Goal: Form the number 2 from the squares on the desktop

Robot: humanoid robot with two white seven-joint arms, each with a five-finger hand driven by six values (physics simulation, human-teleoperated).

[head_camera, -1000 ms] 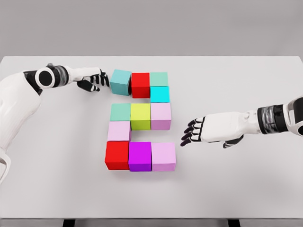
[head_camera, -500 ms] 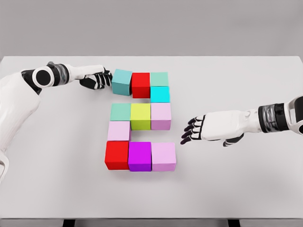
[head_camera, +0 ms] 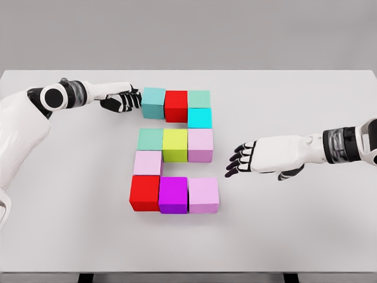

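Note:
Coloured cubes lie on the white table (head_camera: 294, 224) in the shape of a 2. The top row holds a teal cube (head_camera: 153, 102), a red cube (head_camera: 175, 105) and a pale green cube (head_camera: 198, 98), with a cyan cube (head_camera: 199, 118) below the green one. The middle row is green (head_camera: 150, 140), yellow-green (head_camera: 175, 145) and pink (head_camera: 200, 145). A pink cube (head_camera: 147, 163) links to the bottom row of red (head_camera: 145, 193), magenta (head_camera: 173, 194) and pink (head_camera: 203, 195). My left hand (head_camera: 126, 99) has its curled fingers against the teal cube's left face. My right hand (head_camera: 240, 159) hovers open to the right of the cubes.
My left hand moved right until its fingers met the teal cube, which shifted slightly toward the red cube. My right hand rose a little.

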